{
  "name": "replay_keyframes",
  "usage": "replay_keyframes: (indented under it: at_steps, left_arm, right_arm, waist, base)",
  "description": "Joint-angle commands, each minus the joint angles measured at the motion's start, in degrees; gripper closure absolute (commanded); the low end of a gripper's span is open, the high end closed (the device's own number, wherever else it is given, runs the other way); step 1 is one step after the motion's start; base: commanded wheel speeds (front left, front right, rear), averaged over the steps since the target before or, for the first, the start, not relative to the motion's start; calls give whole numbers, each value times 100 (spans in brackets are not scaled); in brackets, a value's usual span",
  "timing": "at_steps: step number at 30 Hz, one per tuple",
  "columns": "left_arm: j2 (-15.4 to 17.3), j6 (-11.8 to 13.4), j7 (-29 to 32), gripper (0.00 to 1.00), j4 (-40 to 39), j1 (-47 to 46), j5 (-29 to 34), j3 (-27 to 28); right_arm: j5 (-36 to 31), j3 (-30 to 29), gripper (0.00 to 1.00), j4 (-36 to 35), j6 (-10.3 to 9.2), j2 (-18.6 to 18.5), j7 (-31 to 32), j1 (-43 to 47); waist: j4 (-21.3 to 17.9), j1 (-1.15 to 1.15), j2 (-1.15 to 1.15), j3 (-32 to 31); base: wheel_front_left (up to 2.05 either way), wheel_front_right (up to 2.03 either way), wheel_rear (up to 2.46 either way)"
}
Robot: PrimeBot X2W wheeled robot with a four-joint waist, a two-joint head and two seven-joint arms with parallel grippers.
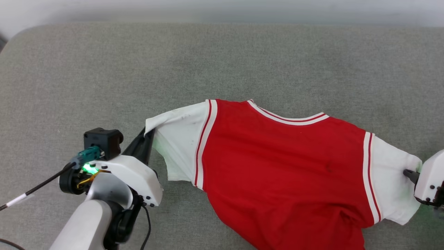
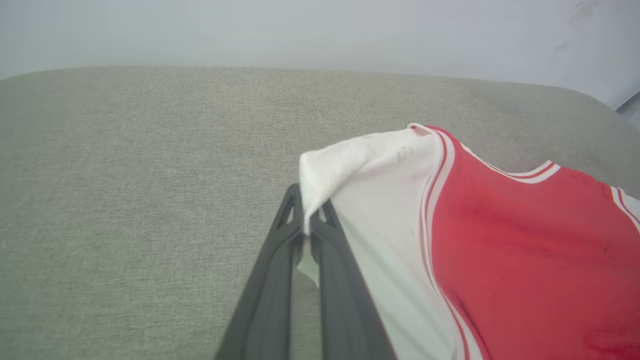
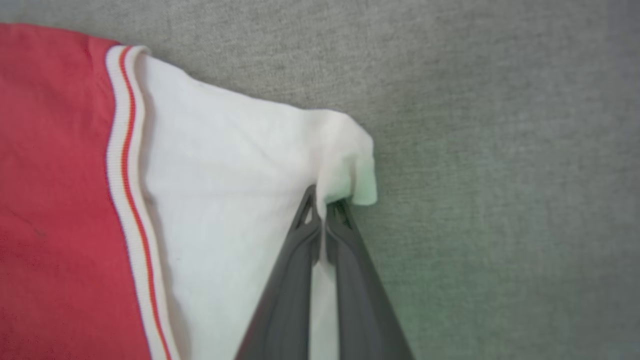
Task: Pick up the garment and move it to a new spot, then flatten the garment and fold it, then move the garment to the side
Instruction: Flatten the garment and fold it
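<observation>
The garment (image 1: 284, 166) is a red shirt with white short sleeves and striped trim, spread across the grey padded surface, plain side up, its lower part running off the bottom of the head view. My left gripper (image 1: 147, 135) is shut on the edge of one white sleeve (image 2: 370, 200), the cloth pinched between the dark fingers (image 2: 280, 260). At the right edge of the head view my right gripper (image 1: 409, 173) is shut on the other white sleeve (image 3: 225, 175), whose cuff bunches over the fingertips (image 3: 345, 235). The shirt stretches between both grippers.
The grey fabric surface (image 1: 222, 62) extends far beyond the shirt at the top and left of the head view, ending at a pale wall at the back. A thin dark cable (image 1: 31, 191) runs from my left wrist toward the lower left.
</observation>
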Motion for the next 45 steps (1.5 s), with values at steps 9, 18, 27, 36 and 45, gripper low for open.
replay_keyframes:
  at_steps: [9, 18, 27, 36, 45]
  left_arm:
    - [286, -30, -292, 100, 300, -313, -64, 395]
    - [455, -331, -645, 100, 1318, -1603, -112, 705]
    - [402, -630, -1079, 100, 2415, -3576, 26, 764]
    - [455, -854, -1682, 100, 3172, -5833, 300, 786]
    - [374, -1038, -1957, 100, 3725, -7366, 431, 691]
  right_arm:
    - [-318, 613, 100, -1402, -2, -193, -456, -176]
    - [-613, 1031, 100, -1621, -2, -58, -1168, -1201]
    - [-702, 1170, 100, -859, -2, 83, -2073, -3140]
    - [-858, 1218, 100, -175, -2, 102, -3075, -5472]
    - [-900, 1434, 100, 566, -2, 187, -3760, -7129]
  waist:
    - [-201, 0, 0, -609]
    - [-313, 0, 0, -917]
    - [-373, 0, 0, -457]
    - [-427, 0, 0, 524]
    - [-464, 0, 0, 1488]
  base:
    - [0, 0, 0]
    - [0, 0, 0]
    - [0, 0, 0]
    - [0, 0, 0]
    - [0, 0, 0]
